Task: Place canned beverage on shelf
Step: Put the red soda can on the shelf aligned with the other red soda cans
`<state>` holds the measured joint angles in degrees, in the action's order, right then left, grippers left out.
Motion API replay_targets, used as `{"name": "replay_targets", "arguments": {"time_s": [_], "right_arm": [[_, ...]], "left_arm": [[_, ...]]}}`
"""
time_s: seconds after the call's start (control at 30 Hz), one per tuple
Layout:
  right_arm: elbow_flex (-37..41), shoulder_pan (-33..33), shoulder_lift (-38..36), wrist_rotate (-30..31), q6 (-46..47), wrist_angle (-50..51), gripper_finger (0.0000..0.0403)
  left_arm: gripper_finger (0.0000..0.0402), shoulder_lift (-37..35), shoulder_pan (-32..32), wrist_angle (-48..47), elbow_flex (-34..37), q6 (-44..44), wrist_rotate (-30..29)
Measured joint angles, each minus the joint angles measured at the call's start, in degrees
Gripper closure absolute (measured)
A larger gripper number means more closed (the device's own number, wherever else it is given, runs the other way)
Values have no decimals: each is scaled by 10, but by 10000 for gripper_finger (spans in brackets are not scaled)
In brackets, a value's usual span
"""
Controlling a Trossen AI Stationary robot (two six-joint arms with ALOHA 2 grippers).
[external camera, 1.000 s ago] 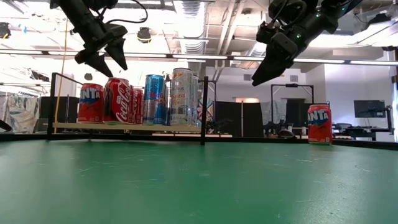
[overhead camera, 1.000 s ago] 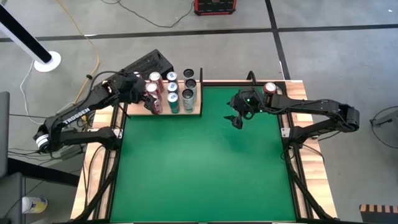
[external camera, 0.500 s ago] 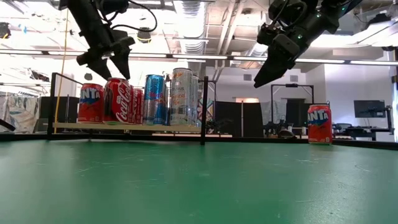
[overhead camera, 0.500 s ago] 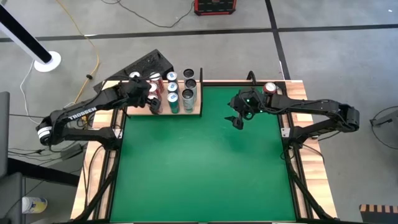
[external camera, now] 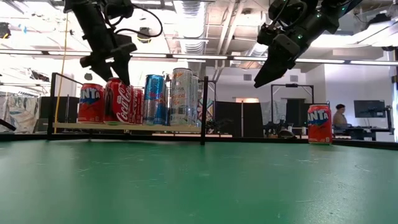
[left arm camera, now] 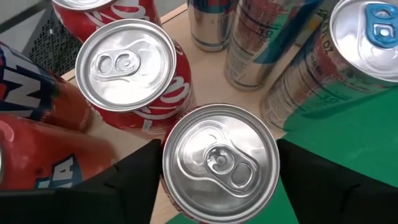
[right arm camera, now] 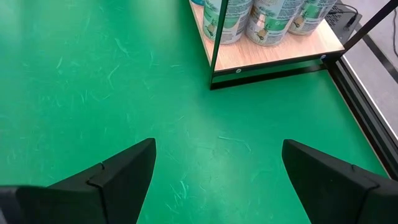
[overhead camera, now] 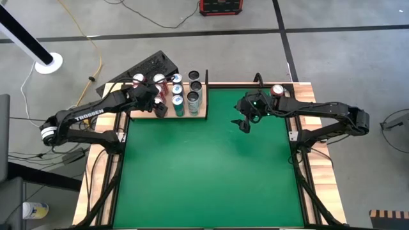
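Shelf (overhead camera: 167, 112) nearly stocked; one orange can (external camera: 319, 124) left on counter (overhead camera: 211, 166).
Left gripper (overhead camera: 158, 106) straddles front red can (left arm camera: 221, 163), grip uncertain; right gripper (overhead camera: 243, 124) hovers spread, empty.

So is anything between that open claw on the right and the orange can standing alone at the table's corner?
Nothing visible. The right gripper hangs open above bare green felt, and the lone orange can stands at the far right corner with only open table between. The left gripper is over the shelf cans.
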<state>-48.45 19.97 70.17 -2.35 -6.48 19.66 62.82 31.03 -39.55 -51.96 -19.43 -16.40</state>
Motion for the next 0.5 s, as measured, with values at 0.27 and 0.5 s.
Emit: {"name": "replay_targets", "arguments": {"time_s": [0.27, 0.5], "right_arm": [[0, 0, 0, 0, 4, 0, 30], [0, 0, 0, 0, 5, 0, 30]], "left_arm": [[145, -3, 0, -17, 0, 33, 3], [136, -3, 0, -23, 0, 127, 6]]}}
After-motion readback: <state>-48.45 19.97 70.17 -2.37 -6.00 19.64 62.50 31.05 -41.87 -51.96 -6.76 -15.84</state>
